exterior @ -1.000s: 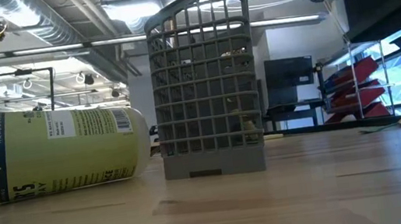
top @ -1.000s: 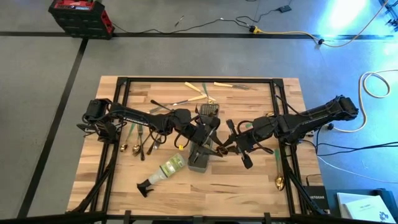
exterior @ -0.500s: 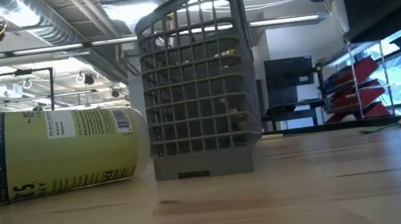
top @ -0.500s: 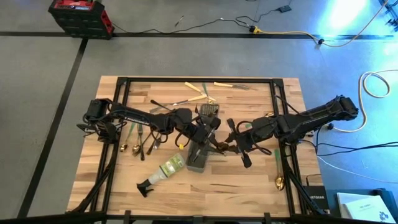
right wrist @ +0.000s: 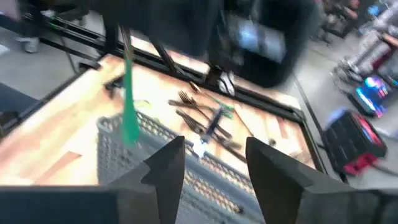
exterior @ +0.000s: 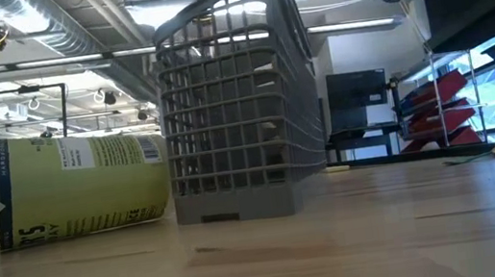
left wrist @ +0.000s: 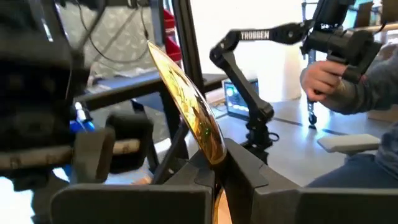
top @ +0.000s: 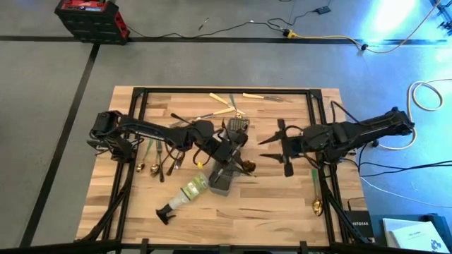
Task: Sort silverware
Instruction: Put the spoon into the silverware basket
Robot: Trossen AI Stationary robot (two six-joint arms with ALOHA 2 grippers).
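Right tool (top: pixel 277 144) withdrawn; gold spoon (left wrist: pixel 189 112) clamped.

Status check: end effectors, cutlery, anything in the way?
Left end effector shut on gold utensil above caddy. Right end effector open, empty. Spray bottle lying beside caddy.

Grey mesh caddy (exterior: pixel 229 112) upright; spray bottle (exterior: pixel 60 184) beside (lying flat).

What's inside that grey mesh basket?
Through the grey mesh basket's wall a few dim, pale shapes show low down, probably cutlery. The mesh hides which pieces, and the left arm covers its opening from above.
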